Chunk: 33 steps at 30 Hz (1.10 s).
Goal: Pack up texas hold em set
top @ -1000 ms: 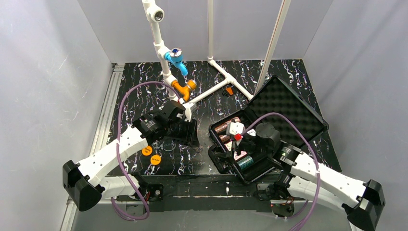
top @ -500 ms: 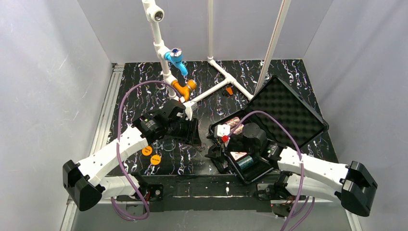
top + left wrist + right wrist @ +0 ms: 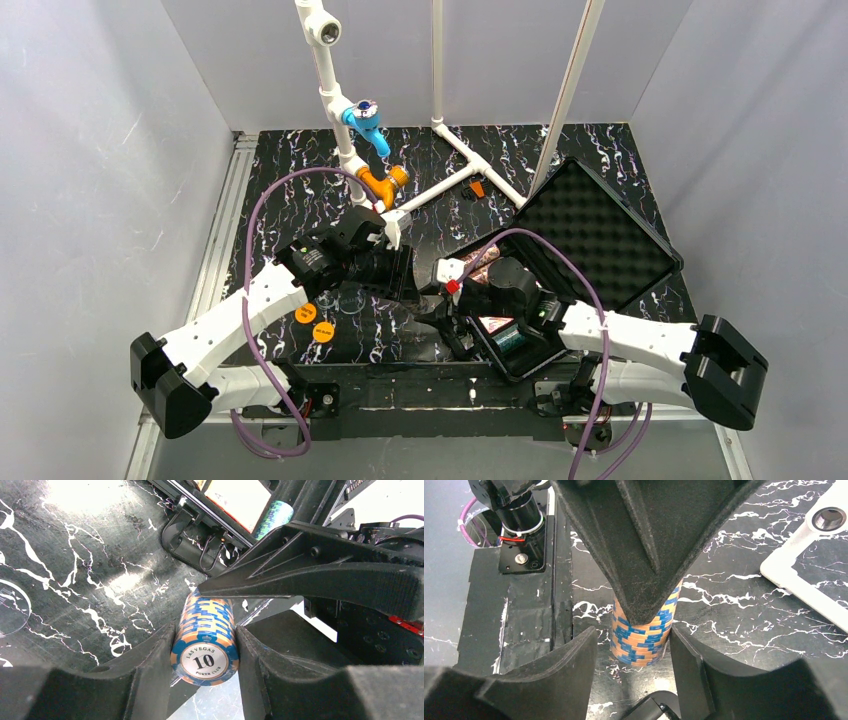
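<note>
Although the top view shows the marbled black table (image 3: 290,170) and the hard black case (image 3: 600,235), its bumpy foam lid lying open, only the wrist views reveal the blue-and-orange striped chip roll (image 3: 205,640) just left of the case. Left gripper (image 3: 205,630) fingers press its curved sides; right gripper (image 3: 633,635) fingers straddle it, spread wider, a gap showing on one side

Counts — kind by kind
One black case (image 3: 600,230), two orange discs (image 3: 305,313) near left, one blue-and-orange chip roll (image 3: 204,630), one green chip roll (image 3: 274,517), one card deck (image 3: 232,497) — and one white pipe frame (image 3: 328,95), far.
</note>
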Motion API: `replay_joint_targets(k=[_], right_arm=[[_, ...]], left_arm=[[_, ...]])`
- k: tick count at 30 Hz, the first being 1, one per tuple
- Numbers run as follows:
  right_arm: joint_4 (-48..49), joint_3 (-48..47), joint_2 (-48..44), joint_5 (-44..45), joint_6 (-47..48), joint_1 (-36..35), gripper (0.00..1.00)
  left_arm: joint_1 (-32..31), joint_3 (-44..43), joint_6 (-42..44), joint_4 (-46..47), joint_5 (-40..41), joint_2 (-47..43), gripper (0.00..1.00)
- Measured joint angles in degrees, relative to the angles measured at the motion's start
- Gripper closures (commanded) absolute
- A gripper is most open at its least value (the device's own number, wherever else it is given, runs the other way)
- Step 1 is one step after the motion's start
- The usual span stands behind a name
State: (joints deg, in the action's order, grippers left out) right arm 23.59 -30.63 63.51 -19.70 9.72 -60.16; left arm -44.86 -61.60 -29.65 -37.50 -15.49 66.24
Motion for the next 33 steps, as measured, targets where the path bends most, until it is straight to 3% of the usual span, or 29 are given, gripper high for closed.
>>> replay_joint_targets(k=[7,15,22,28,30,33], right_arm=[[2.0,0.0,0.7,1.9,-1.1,-0.8,0.39],[4.3,0.0,2.1,3.5,-2.6,-1.2,0.46],[5.0,0.0,2.6,5.0,-4.0,-1.6,0.57],[5.1,0.0,2.6,5.7,-5.0,-1.8,0.79],[5.1,0.0,2.6,5.7,-5.2,-1.9,0.85],[5.1,0.0,2.6,5.6,-5.3,-1.9,0.92]], left_arm=[[0.0,0.0,0.0,0.2,-0.2,-0.1,1.0],[0.0,0.0,0.0,0.2,-0.3,-0.2,1.0],[0.0,0.0,0.0,0.1,-0.2,-0.2,1.0],[0.0,0.0,0.0,0.1,0.0,-0.4,1.0],[0.0,0.0,0.0,0.1,0.0,-0.4,0.92],[0.0,0.0,0.0,0.0,0.0,-0.6,0.7]])
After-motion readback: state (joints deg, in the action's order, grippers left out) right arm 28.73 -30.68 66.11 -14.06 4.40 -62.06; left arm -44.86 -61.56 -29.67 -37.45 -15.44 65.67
